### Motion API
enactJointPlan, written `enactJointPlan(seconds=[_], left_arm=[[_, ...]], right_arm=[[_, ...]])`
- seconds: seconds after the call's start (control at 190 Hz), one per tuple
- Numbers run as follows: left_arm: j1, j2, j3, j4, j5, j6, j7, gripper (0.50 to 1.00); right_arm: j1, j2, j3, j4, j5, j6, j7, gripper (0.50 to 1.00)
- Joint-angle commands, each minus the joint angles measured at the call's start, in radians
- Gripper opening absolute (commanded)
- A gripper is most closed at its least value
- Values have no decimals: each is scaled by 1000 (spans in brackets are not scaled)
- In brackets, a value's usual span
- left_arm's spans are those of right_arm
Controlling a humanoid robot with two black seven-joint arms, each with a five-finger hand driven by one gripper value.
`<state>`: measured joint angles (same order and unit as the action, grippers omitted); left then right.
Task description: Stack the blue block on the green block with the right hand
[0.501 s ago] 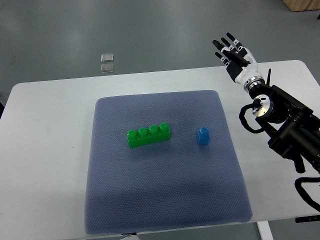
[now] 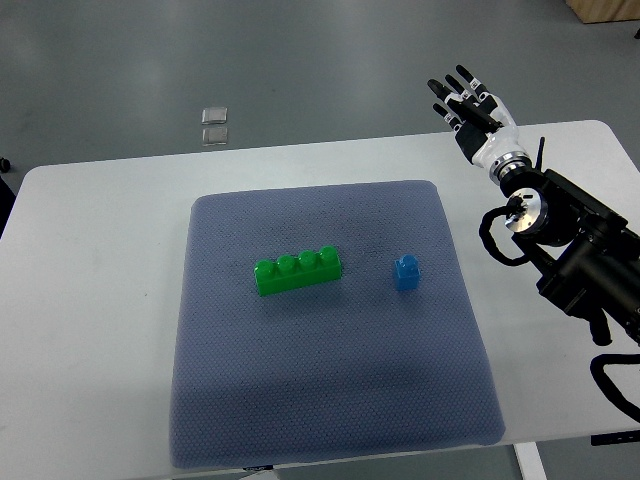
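A small blue block (image 2: pixel 407 272) stands on the grey-blue mat (image 2: pixel 330 400), right of centre. A long green block (image 2: pixel 297 271) with a row of studs lies to its left, a gap between them. My right hand (image 2: pixel 465 105) hovers past the table's far right edge, well beyond the blue block, its fingers spread and holding nothing. Its black arm (image 2: pixel 575 250) runs in from the right edge. Only a small black part of the left arm shows, at the left edge.
The mat lies on a white table (image 2: pixel 90 300). Two small clear squares (image 2: pixel 214 124) sit on the grey floor beyond the table's far edge. A wooden corner (image 2: pixel 605 10) shows at the top right.
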<state>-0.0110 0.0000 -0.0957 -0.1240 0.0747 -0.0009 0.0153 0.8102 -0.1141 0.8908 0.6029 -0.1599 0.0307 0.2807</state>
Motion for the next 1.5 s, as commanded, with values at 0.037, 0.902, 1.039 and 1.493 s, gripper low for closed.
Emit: enactJointPlan(seconds=[0.037, 0.902, 1.039, 1.493], left_arm=[[0, 0, 1, 4, -1, -1, 0, 1000], [0, 0, 1, 1, -1, -1, 0, 1000], [0, 0, 1, 1, -1, -1, 0, 1000], [0, 0, 1, 1, -1, -1, 0, 1000]], right_arm=[[-2, 1, 0, 0, 0, 0, 0, 915], [6, -30, -18, 26, -33, -18, -2, 915], [6, -163, -81, 126, -191, 21, -3, 915], [14, -647, -305, 614, -747, 318, -12, 915]])
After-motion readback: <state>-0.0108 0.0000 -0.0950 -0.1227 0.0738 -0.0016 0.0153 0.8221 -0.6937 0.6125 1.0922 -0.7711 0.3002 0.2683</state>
